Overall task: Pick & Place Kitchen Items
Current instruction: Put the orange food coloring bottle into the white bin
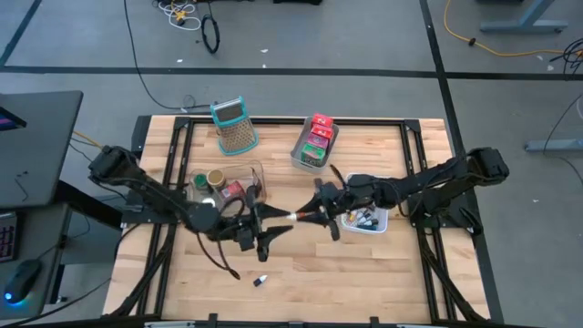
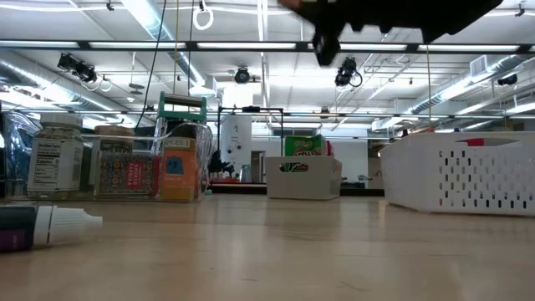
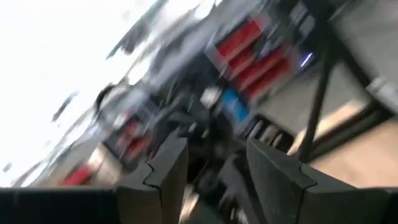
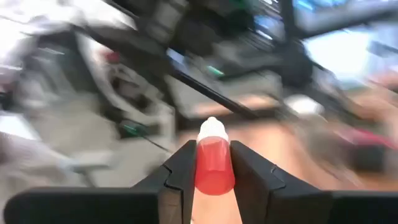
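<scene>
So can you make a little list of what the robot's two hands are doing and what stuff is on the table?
right hand: shut on a small red bottle with a white tip
left hand: open, empty, mid-table near the right hand
white basket: small items inside
clear bin: red and green packets
loose dropper bottle: lying on the table
grater: far side

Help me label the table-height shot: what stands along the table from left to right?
Small dropper bottle lying down → white-labelled jar → patterned red tin → orange box → grey bin holding a green packet → white perforated basket.
</scene>
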Robot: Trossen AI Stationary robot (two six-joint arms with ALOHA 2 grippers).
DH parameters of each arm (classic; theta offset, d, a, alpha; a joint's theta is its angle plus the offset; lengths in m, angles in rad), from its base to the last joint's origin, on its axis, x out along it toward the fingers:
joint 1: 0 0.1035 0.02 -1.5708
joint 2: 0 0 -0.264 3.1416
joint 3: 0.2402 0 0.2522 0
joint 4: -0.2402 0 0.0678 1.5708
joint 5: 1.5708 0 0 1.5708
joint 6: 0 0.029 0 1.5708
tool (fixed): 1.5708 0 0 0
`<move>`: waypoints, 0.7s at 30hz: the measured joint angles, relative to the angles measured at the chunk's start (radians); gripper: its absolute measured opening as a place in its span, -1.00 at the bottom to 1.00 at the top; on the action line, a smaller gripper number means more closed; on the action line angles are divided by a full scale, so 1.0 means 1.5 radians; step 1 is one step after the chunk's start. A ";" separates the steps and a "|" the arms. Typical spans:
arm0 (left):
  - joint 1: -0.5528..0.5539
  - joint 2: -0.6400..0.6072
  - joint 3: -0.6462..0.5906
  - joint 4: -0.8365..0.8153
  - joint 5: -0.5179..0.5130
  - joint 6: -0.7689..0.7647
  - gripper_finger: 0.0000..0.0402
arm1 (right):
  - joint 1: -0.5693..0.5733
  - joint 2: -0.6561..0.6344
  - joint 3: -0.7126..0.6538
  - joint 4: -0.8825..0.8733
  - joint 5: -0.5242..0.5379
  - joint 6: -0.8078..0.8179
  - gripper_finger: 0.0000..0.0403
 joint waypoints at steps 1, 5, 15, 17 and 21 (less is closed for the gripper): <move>-0.014 -0.005 0.000 -0.018 -0.053 -0.005 -0.12 | -0.003 -0.008 0.000 -0.046 0.033 -0.003 -0.54; -0.061 -0.010 0.000 -0.122 -0.209 -0.052 -0.12 | -0.008 -0.056 -0.001 -0.259 0.208 0.026 -0.54; -0.103 -0.009 0.000 -0.376 -0.275 -0.236 -0.12 | 0.033 -0.234 -0.001 -0.690 0.300 0.286 -0.54; -0.103 -0.009 0.000 -0.370 -0.275 -0.238 -0.12 | 0.053 -0.246 -0.001 -0.765 0.335 0.334 -0.54; -0.094 -0.009 0.000 -0.370 -0.272 -0.236 -0.13 | 0.081 -0.251 -0.001 -0.879 0.363 0.430 -0.54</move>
